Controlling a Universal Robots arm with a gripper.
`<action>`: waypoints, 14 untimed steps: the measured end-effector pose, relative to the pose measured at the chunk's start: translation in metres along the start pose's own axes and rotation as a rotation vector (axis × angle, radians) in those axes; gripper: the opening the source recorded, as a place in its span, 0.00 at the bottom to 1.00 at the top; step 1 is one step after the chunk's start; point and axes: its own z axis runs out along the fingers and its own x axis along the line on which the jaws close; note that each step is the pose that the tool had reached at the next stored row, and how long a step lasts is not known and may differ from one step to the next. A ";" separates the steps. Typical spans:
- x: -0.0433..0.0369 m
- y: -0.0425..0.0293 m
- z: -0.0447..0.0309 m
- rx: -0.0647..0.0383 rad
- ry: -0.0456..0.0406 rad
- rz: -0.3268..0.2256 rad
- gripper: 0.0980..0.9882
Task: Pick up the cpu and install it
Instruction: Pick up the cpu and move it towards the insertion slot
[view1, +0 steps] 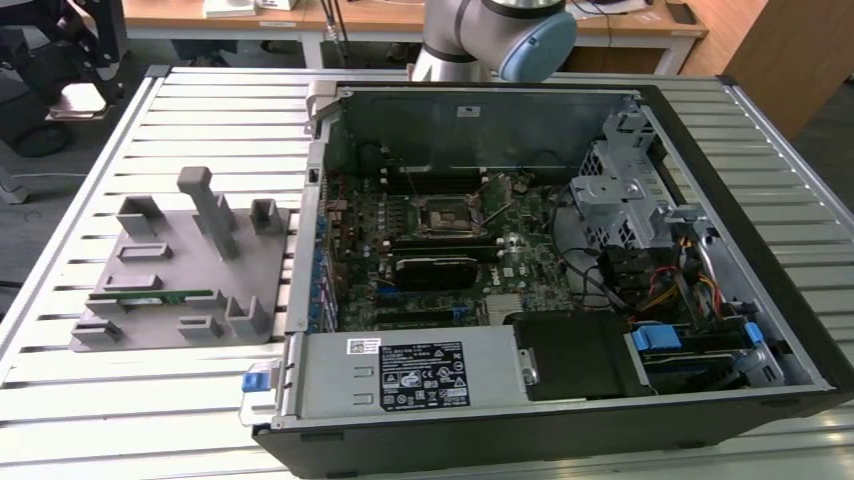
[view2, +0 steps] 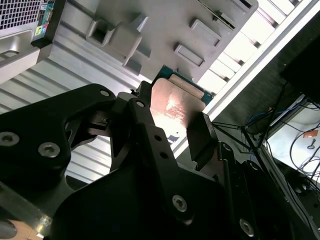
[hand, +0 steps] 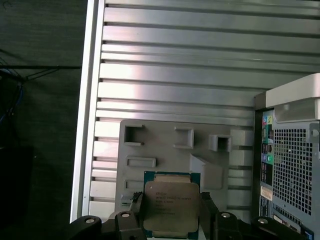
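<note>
Silvery on top with a thin green rim, the small flat square cpu (hand: 170, 200) is clamped in your black two-fingered tool (hand: 171, 209). In both wrist views you can see one finger pressed against each of two opposite edges of the chip, its flat metal face turned toward the cameras. In the second wrist view the cpu (view2: 175, 102) takes on a coppery sheen, and the tool (view2: 172, 116) closes on it with its dark fingers (view2: 200, 132) touching the rim. Behind the chip you look onto the pale grey moulded fixture (hand: 170, 150) with raised pockets, which lies on the ribbed aluminium desk (hand: 200, 60) just beside the open black computer case (hand: 295, 165). So the cpu is outside the case, held over the fixture's side of it; you cannot tell how far it hangs off the fixture. In the exterior view the fixture (view1: 187, 270) rests on the desk (view1: 160, 420) at the exterior view's left of the case (view1: 494, 130), close to its wall. A long thin green memory stick (view1: 160, 297) lies on the fixture's part away from the case. Near the middle of the case, the silvery square-framed socket (view1: 441, 213) shows a dark centre. The grey and pale blue arm (view1: 494, 40) rises beyond the case's far wall.
</note>
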 end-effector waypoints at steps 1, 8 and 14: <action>-0.0003 0.0004 0.0001 0.000 -0.0001 0.000 0.48; -0.0022 0.0033 0.0002 0.000 0.0000 0.000 0.48; -0.0040 0.0052 0.0003 0.000 -0.0001 0.000 0.48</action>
